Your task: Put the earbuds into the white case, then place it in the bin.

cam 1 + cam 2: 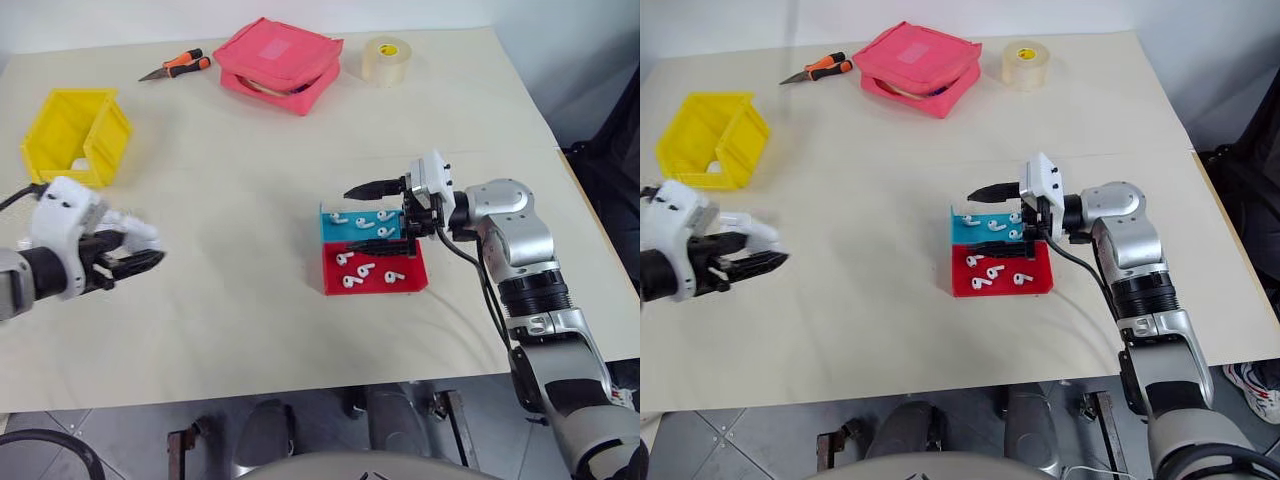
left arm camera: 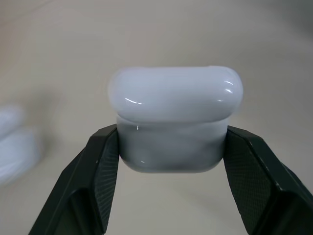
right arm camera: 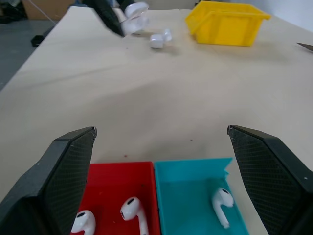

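Observation:
My left gripper (image 1: 150,260) hangs above the table's left side, shut on the white case (image 2: 176,117), which sits open between its two black fingers (image 2: 98,171). The right wrist view shows that case (image 3: 134,13) held up, with more white cases (image 3: 159,39) on the table past it. The yellow bin (image 1: 75,135) stands behind the left gripper, with a small white thing inside. My right gripper (image 1: 355,217) is open over the blue tray (image 1: 330,232) and the red tray (image 1: 375,288). Several earbuds (image 1: 365,270) lie in both trays, and nothing is between its fingers.
A pink pouch (image 1: 280,65), a roll of clear tape (image 1: 385,60) and an orange-handled hand tool (image 1: 180,65) lie along the far edge. Open tabletop stretches between the trays and the bin. The table's front edge runs just below both arms.

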`<state>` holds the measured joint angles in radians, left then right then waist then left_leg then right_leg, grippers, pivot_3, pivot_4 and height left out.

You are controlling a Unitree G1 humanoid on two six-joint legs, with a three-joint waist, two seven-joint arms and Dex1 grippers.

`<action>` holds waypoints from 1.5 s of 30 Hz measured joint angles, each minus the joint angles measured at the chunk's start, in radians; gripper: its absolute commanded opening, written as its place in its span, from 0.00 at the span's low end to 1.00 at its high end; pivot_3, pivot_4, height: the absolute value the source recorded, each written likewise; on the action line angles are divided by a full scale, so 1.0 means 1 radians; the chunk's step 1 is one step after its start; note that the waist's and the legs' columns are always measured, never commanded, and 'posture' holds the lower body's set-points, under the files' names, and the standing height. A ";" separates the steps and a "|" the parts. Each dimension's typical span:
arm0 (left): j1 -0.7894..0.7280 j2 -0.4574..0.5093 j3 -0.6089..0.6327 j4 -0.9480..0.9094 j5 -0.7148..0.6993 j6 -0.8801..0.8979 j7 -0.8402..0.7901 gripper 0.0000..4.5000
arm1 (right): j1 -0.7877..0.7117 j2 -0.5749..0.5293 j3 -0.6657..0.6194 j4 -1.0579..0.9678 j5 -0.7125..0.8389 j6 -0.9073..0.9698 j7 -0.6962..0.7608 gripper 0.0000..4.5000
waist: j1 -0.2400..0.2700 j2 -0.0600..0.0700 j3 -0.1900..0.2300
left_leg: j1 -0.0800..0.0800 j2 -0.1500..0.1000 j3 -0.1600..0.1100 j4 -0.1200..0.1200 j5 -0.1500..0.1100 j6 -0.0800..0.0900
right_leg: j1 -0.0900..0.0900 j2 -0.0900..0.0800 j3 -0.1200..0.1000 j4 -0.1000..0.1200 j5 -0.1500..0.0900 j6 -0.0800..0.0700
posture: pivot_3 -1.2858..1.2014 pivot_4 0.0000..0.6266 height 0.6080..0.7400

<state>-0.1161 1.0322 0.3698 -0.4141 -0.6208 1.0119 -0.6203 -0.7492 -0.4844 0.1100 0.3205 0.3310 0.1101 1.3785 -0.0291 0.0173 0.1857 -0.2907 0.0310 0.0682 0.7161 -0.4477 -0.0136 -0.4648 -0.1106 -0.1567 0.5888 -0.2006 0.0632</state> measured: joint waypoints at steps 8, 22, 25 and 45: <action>-0.251 -0.250 -0.283 0.264 0.234 -0.668 -0.197 0.62 | 0.086 -0.079 -0.010 -0.160 -0.019 0.069 -0.111 1.00 | 0.009 0.000 0.000 | -0.007 -0.001 0.000 0.003 0.000 0.001 | 0.000 0.000 -0.002 0.000 0.001 0.002 | 0.52 0.24 1.00; -0.336 -0.519 -0.334 0.493 0.059 -0.968 -0.618 0.62 | 0.406 -0.250 -0.128 -0.690 -0.023 0.429 -0.423 1.00 | 0.005 -0.002 0.001 | -0.008 0.000 0.000 0.003 0.001 0.004 | 0.000 -0.001 -0.002 -0.001 0.001 0.002 | 0.52 0.24 1.00; -0.294 -0.511 -0.351 0.463 0.055 -0.934 -0.658 0.62 | 0.467 -0.277 -0.158 -0.803 -0.009 0.507 -0.468 1.00 | 0.008 -0.002 0.001 | -0.008 0.000 -0.001 0.003 0.001 0.004 | 0.000 -0.001 -0.002 -0.001 0.001 0.002 | 0.52 0.24 1.00; -0.155 -0.505 -0.336 0.286 0.031 -0.849 -0.636 0.62 | 0.518 -0.481 -0.079 -1.161 0.142 0.937 -0.542 0.59 | 0.031 -0.002 0.000 | -0.008 -0.001 -0.003 0.004 -0.001 0.006 | 0.003 0.000 -0.001 -0.005 0.003 0.004 | 0.52 0.24 1.00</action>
<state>-0.2706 0.5273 0.0336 -0.1280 -0.5902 0.1628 -1.2562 -0.2316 -0.9657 0.0309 -0.8404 0.4733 1.0468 0.8370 0.0016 0.0152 0.1862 -0.2991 0.0296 0.0648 0.7197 -0.4484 -0.0071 -0.4622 -0.1110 -0.1580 0.5838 -0.1979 0.0676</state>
